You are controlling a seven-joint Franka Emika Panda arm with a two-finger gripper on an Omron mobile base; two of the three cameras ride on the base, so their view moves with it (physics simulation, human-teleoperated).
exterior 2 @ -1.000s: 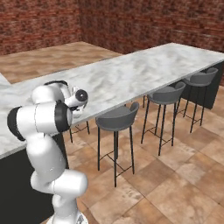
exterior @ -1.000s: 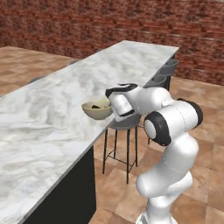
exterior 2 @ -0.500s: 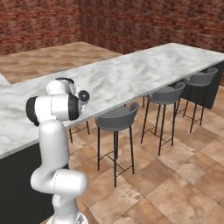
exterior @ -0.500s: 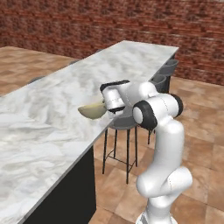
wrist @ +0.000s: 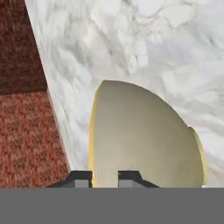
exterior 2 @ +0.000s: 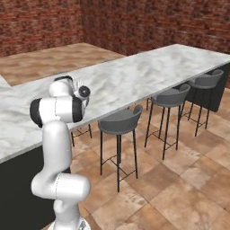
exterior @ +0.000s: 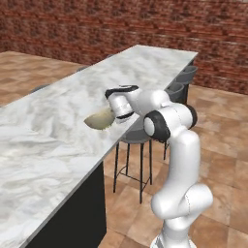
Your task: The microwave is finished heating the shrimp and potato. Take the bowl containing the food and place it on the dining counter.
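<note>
My gripper is shut on the rim of the olive-tan bowl, holding it just above the near edge of the dining counter. The bowl is tipped on its side, so its rounded outer wall faces the left base view. In the hand view the two fingertips pinch the pale rim, and the bowl lies over the marbled counter. The bowl's wall hides the shrimp and potato. The microwave is out of view.
Three grey bar stools stand along the counter's near side, one right below my arm. The long marbled slab stretches away toward a brick wall. The floor is brown tile.
The arm has drawn up taller and the hand has rolled. The bowl stayed over the counter's edge but tipped, and now shows its outside instead of its inside.
</note>
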